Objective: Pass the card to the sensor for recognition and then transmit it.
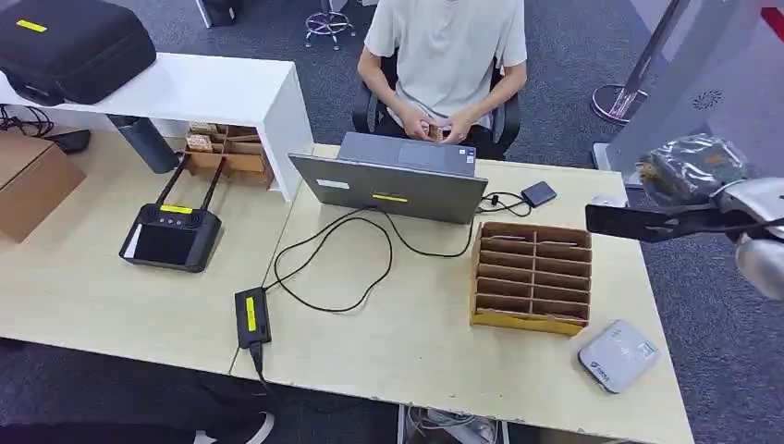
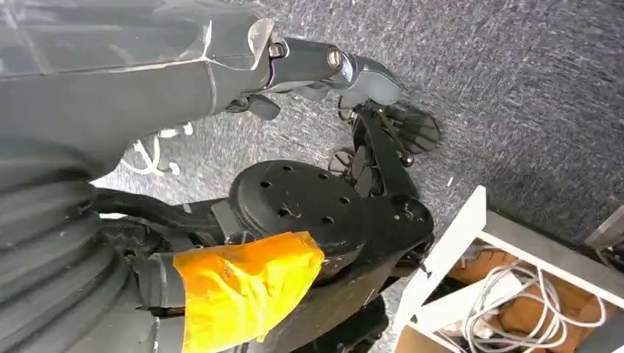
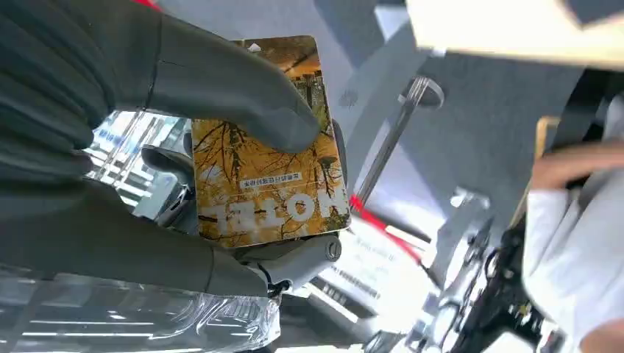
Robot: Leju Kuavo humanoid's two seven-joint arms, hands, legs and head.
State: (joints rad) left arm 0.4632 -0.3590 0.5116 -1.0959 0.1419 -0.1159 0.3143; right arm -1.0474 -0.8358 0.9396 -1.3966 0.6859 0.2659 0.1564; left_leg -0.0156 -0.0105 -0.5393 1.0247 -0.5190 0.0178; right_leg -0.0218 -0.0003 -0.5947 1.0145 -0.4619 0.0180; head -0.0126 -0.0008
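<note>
1. Card (image 3: 268,147) is held in the right hand (image 3: 147,147): it is pinched between the grey thumb on its printed face and the fingers (image 3: 294,261) behind it, raised in the air off the right end of the worktop (image 1: 416,342).
2. Slippage is the likely risk, since much of the card is left unsupported beyond the thumb; a quick swing could twist it out.
3. A missed read is also possible if the card is carried past the white sensor (image 1: 618,354) at a tilt or too high.
4. The card's long axis is judged to run across the fingers, with its printed face turned to the wrist camera.
5. The left hand (image 2: 368,81) hangs over the floor; whether its fingers are spread cannot be told.
</note>
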